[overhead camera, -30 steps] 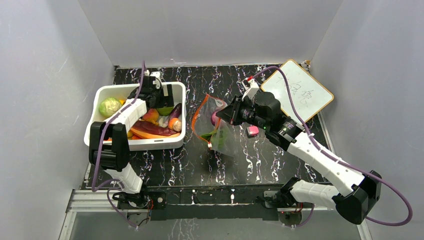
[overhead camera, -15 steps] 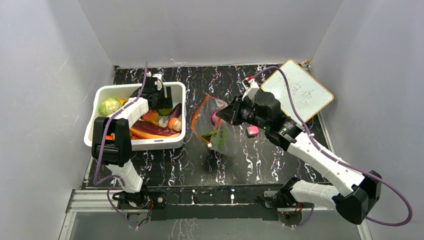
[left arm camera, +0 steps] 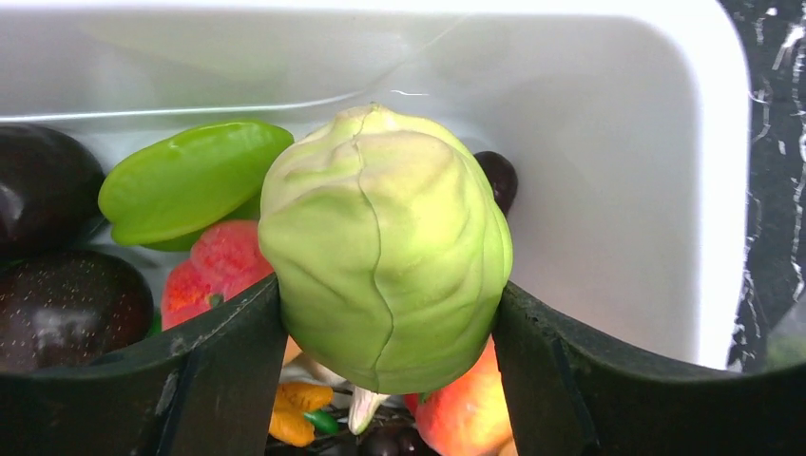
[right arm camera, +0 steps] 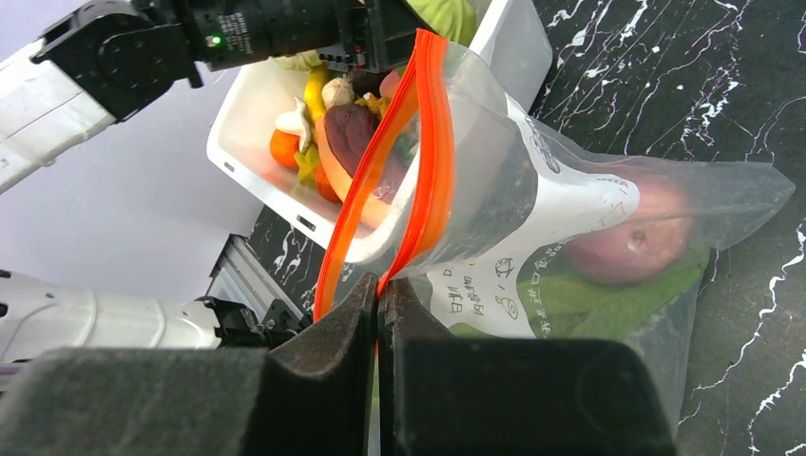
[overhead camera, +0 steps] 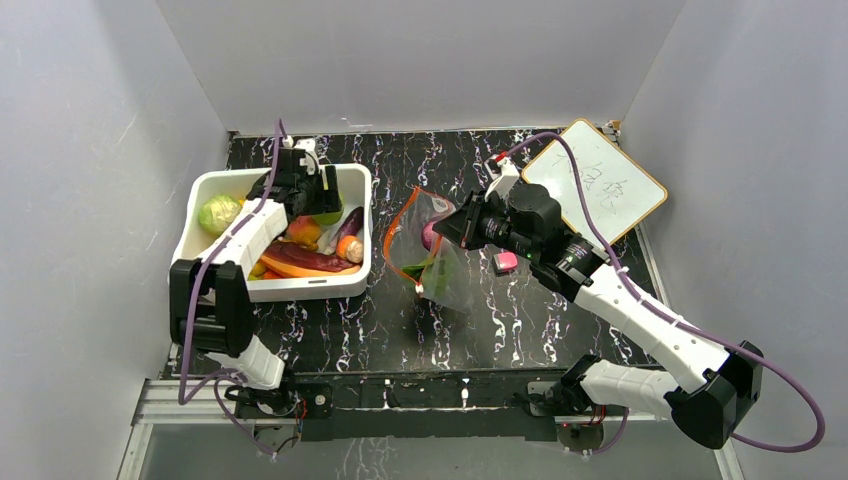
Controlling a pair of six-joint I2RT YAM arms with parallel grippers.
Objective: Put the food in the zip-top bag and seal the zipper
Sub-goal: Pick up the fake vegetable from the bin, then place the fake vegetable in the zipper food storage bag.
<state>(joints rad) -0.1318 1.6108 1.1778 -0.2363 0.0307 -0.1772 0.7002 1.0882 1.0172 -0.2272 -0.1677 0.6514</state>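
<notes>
My left gripper (left arm camera: 385,328) is shut on a pale green toy cabbage (left arm camera: 385,247) and holds it just above the other food in the white bin (left arm camera: 618,190). In the top view this gripper (overhead camera: 318,198) is over the bin's back right part. Under it lie a green pepper (left arm camera: 185,180), a peach (left arm camera: 214,275) and a dark eggplant (left arm camera: 57,304). My right gripper (right arm camera: 380,294) is shut on the red-orange zipper (right arm camera: 423,161) of the clear zip-top bag (right arm camera: 570,209) and holds its mouth open towards the bin. The bag (overhead camera: 425,250) holds a reddish round piece (right arm camera: 632,242) and green leaves (right arm camera: 589,304).
The white bin (overhead camera: 200,235) stands at the left with a second cabbage (overhead camera: 218,213), an eggplant (overhead camera: 348,225) and other food. A small pink block (overhead camera: 506,262) lies right of the bag. A whiteboard (overhead camera: 595,185) leans at the back right.
My left gripper has lifted a little with the green cabbage in it. The right arm and the bag have not moved.
</notes>
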